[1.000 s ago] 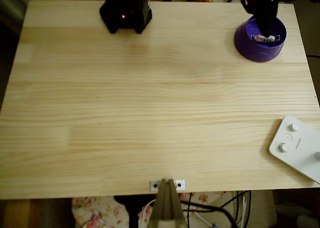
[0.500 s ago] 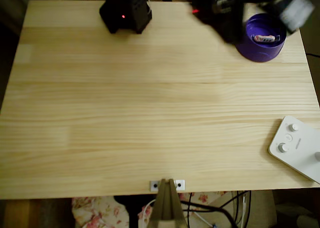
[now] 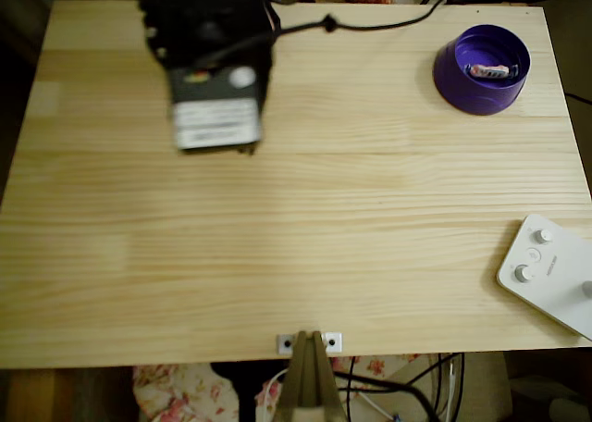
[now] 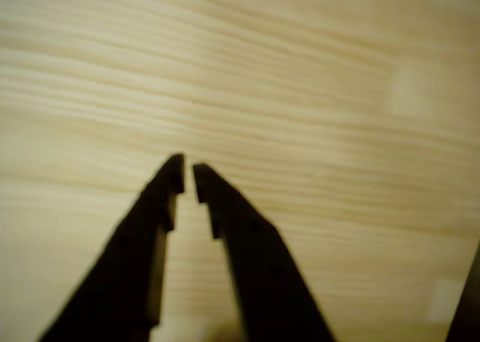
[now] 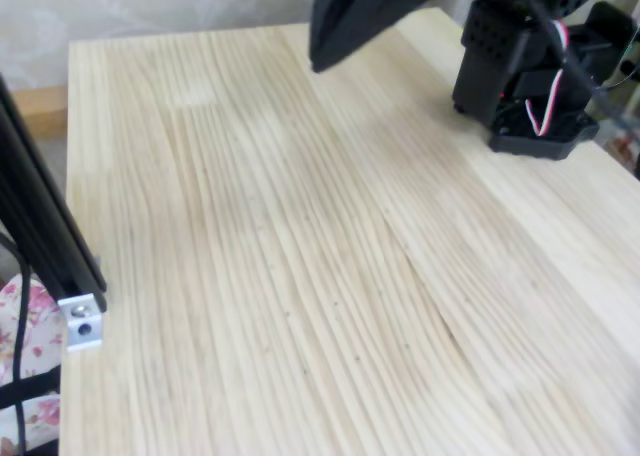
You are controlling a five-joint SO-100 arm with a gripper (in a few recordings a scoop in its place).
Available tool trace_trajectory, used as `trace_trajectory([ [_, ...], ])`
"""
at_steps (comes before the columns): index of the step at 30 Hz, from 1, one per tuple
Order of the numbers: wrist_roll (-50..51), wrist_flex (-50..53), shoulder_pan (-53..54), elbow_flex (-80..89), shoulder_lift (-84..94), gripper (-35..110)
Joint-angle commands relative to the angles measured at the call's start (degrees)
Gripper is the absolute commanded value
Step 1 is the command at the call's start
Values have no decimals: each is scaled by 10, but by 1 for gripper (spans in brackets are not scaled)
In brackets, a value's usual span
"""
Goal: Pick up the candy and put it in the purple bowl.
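The candy [image 3: 488, 70], pale with dark marks, lies inside the purple bowl [image 3: 460, 87] at the table's back right corner in the overhead view. My arm [image 3: 215, 80] hangs blurred over the back left of the table, far from the bowl. In the wrist view my gripper [image 4: 187, 178] points at bare wood. Its two dark fingers [image 4: 154, 222] stand nearly together with a thin slit between the tips and nothing in it. In the fixed view the gripper [image 5: 320, 56] hovers above the table's far part.
A white device with knobs [image 3: 550, 274] lies at the front right edge. The arm's black base [image 5: 525, 76] stands at the table's back. A black post [image 5: 45, 226] and a metal bracket [image 3: 310, 341] sit at the front edge.
The arm has swung away from the purple bowl to the left along the back of the table. The candy stays lying in the bowl.
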Motion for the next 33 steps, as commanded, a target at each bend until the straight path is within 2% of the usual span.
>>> trace_trajectory([
  [1, 2, -51, 67, 58, 76, -1],
  [7, -14, -53, 154, 200, 194, -1],
  [14, 21, 48, 170, 293, 320, -1],
  [17, 23, 43, 181, 333, 337, -1],
  [33, 40, 39, 200, 343, 337, -1],
])
